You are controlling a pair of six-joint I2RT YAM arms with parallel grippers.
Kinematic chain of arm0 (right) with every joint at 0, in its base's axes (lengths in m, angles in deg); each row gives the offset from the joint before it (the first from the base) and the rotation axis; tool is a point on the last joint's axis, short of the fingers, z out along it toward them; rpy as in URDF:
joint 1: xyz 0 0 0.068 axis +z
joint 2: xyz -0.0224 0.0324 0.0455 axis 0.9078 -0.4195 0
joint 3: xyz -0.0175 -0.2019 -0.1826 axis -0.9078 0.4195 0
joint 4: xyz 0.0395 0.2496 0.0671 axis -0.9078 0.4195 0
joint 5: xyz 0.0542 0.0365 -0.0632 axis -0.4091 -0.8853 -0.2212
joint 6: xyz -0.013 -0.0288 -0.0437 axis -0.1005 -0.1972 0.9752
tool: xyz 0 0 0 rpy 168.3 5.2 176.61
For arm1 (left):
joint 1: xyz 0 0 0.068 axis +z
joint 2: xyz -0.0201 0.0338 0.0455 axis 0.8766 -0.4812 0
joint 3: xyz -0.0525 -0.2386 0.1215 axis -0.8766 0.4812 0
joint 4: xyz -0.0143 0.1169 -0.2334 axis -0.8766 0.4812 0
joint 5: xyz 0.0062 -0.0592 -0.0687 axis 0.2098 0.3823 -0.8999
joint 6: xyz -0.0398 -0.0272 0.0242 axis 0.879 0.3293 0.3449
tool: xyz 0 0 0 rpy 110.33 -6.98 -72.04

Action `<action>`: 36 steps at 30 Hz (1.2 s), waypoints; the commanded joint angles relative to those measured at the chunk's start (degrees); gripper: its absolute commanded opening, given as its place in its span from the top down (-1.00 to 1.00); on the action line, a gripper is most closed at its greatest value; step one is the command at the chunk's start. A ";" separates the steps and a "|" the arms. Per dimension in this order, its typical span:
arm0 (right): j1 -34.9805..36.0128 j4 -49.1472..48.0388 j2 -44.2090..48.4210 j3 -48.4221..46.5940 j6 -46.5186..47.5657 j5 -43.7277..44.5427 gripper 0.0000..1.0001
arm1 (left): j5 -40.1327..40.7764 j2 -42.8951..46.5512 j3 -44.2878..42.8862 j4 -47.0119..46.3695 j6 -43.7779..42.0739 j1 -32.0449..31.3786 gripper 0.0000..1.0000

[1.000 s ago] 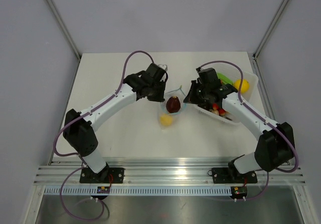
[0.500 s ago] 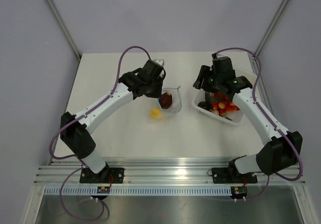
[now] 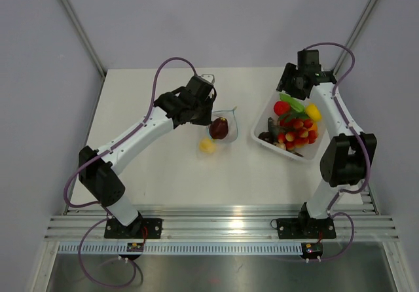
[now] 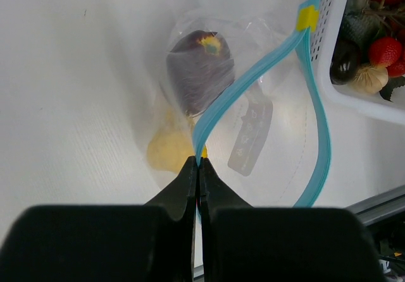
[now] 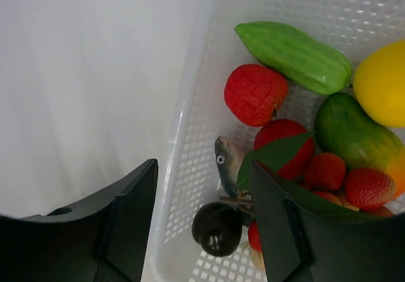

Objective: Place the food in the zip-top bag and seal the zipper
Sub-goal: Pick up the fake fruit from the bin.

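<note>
Teal zipper [image 4: 253, 79] of the zip-top bag [image 4: 278, 168] pinched tight in the closed left tool [image 4: 197, 168], mouth lifted open over the tabletop [image 4: 69, 105]. Inside, a dark maroon piece [image 4: 201, 70], and a yellow piece [image 4: 166, 152] low by the pinch — inside or under the film, cannot tell. Right tool [image 5: 202, 196] wide and empty, hanging above the white basket [image 5: 190, 124] with the rest of the food.

Next, probably: fetch one more piece. Choose the red lumpy one [image 5: 255, 94] — free on top, apart from the leaves [image 5: 278, 155]. Come down straight, stay clear of the basket wall, close only on that piece. Hold the left pinch firm and the mouth gaping toward the basket.
</note>
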 commanded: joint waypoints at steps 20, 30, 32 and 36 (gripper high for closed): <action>-7.43 1.73 -21.62 -10.16 8.07 -9.84 -0.86 | -0.26 0.37 -2.83 -1.81 -2.02 1.13 1.00; -7.43 -3.54 -25.75 -9.91 8.25 -13.36 -0.79 | -0.52 -0.24 -3.35 -1.46 -1.76 1.13 1.00; -7.35 -5.12 -26.10 -9.03 7.99 -13.45 -0.75 | -0.52 -0.42 -3.44 -1.45 -1.67 1.13 1.00; -7.44 -6.97 -25.93 -8.06 7.37 -13.10 -0.60 | -0.70 -0.68 -3.44 -1.02 -1.67 1.13 1.00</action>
